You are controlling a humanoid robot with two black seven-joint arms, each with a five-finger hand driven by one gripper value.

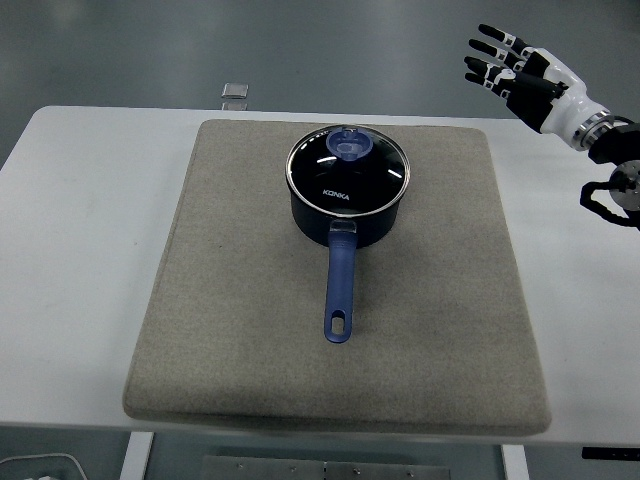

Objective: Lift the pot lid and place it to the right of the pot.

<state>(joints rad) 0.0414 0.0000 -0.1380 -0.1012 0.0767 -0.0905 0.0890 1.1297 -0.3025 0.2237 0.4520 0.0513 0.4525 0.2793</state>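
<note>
A dark blue pot (345, 212) stands on a grey mat (240, 330), toward the mat's far middle. Its long blue handle (339, 290) points to the near edge. A glass lid (348, 168) with a blue knob (349, 147) sits closed on the pot. My right hand (503, 68) is raised at the top right, beyond the mat's far right corner, well away from the lid. Its fingers are spread and hold nothing. My left arm is out of view.
The mat lies on a white table (70, 220). A small square object (234, 92) lies past the table's far edge. The mat to the right of the pot (460, 230) is bare.
</note>
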